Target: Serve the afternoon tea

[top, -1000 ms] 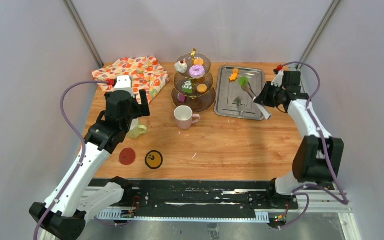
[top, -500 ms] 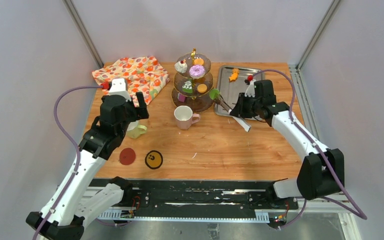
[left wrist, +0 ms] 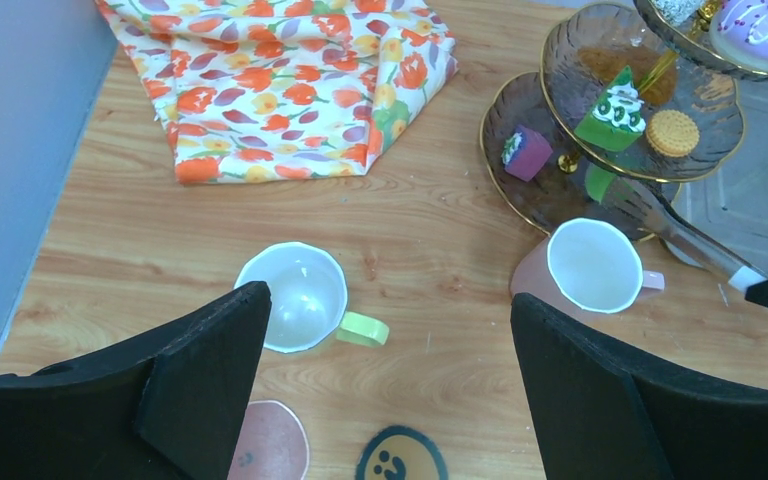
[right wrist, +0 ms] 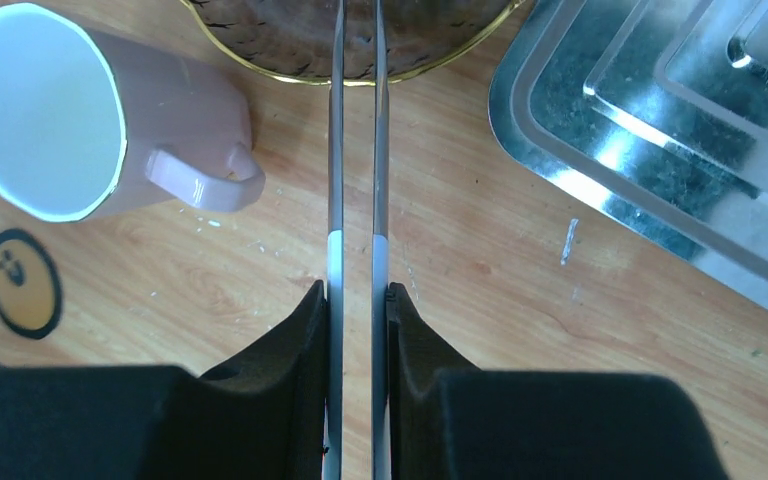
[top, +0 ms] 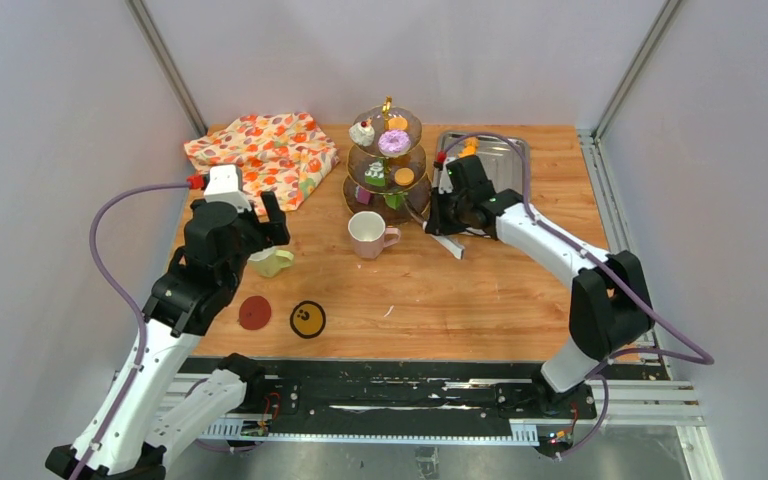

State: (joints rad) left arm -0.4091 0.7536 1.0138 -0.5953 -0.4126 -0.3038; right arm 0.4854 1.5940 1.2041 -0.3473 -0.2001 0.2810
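A wooden table (top: 480, 290) stands between plain grey walls. Nearest lie a red coaster (top: 254, 312) and a yellow coaster (top: 307, 319) with a paw print; no writing or brand can be read anywhere. Beyond them the left gripper (left wrist: 388, 300) hangs spread wide and empty above the yellow-green mug (left wrist: 292, 297), with the pink mug (left wrist: 588, 265) to its right. The right gripper (right wrist: 357, 295), the one nearer the stand (left wrist: 540, 205), is clenched on the tongs (right wrist: 356, 150). Their long axis runs far-left from it to the bottom tier, with a green cake (left wrist: 600, 183) at their tips. Whether the cake touches the glass I cannot tell. The steel tray (top: 500, 150) lies far right.
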